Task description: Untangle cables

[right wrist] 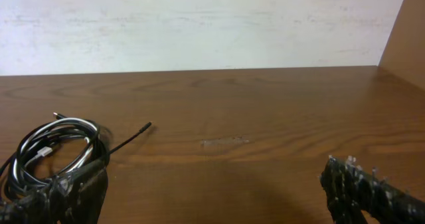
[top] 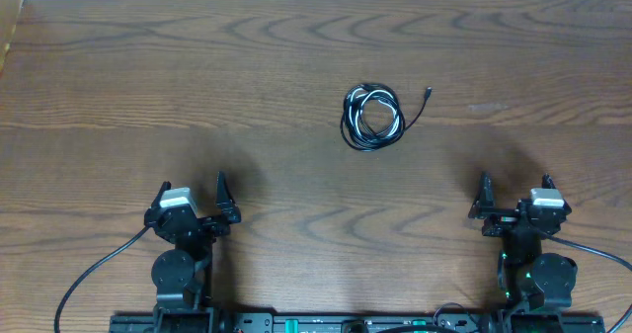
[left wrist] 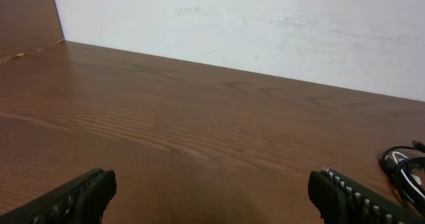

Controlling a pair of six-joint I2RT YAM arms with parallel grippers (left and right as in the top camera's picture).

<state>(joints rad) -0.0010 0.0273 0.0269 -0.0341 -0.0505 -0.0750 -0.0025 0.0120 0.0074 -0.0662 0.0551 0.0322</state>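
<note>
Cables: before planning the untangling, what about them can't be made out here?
Overhead: the cables are too small to count strands or trace crossings.
Left wrist: the right edge cuts off most of them.
Right wrist: a finger of the right gripper hides their near side.

My left arm and right arm are black, each carrying a pale grey box at the wrist. My left gripper and right gripper have dark fingers with ribbed pads. Thick black leads trail from my wrists, and green lights glow on the right arm.
</note>
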